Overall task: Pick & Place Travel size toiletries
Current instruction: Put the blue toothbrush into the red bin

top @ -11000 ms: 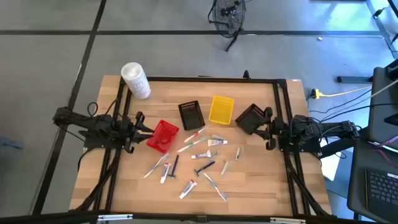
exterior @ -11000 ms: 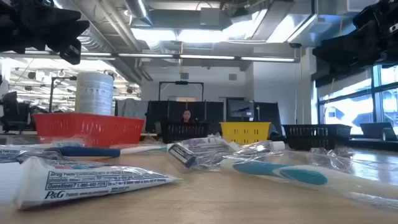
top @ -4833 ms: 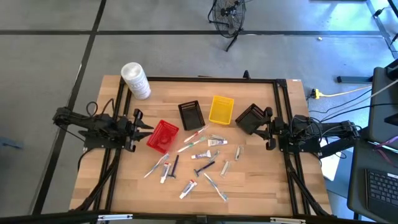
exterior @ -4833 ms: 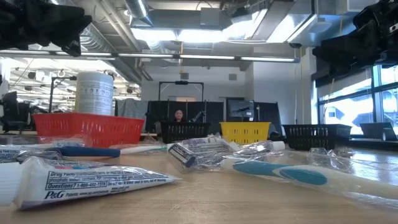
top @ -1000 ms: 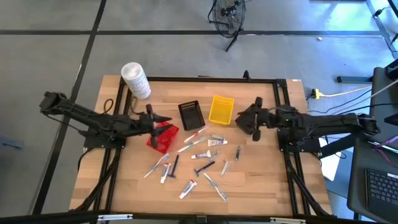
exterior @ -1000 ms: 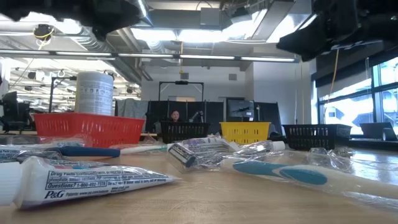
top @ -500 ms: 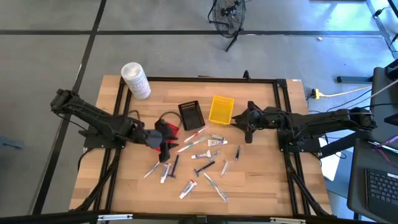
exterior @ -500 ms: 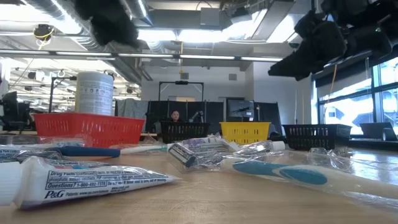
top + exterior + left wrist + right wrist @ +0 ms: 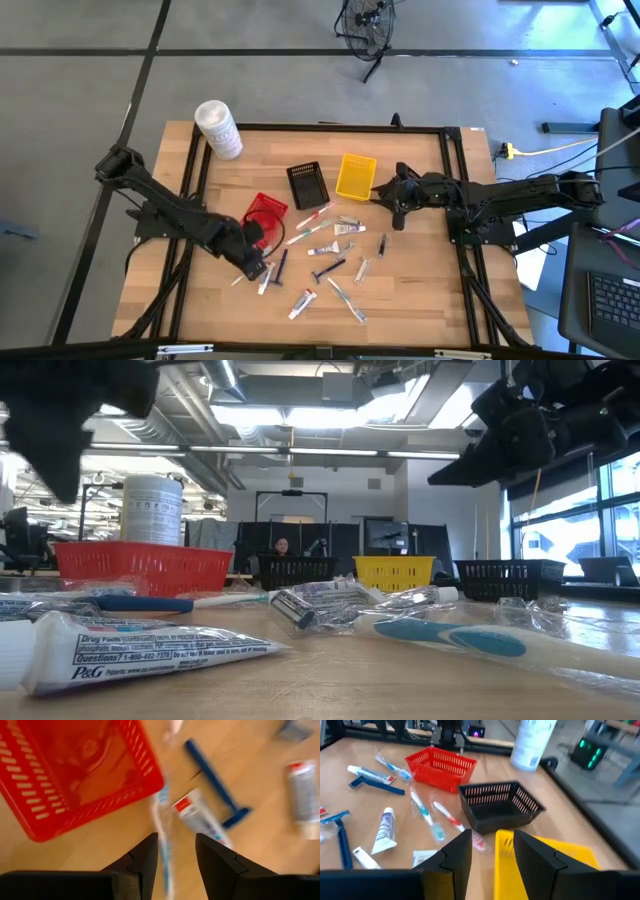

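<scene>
approach step, nothing picked yet. left gripper (image 9: pixel 174 851) open, empty, low over a toothbrush (image 9: pixel 161 820) & tube (image 9: pixel 200 817) just beside red basket (image 9: pixel 262 215). right gripper (image 9: pixel 491 851) open, empty, near yellow basket (image 9: pixel 356 176). toiletries (image 9: pixel 325 262) lie loose mid-table. next: drop, close on one item.

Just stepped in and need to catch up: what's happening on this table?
Both hands are open and empty. The left hand hovers over the toiletries scattered on the table, beside the red basket. The right hand hangs near the yellow basket. Nothing has been picked up yet.
</scene>
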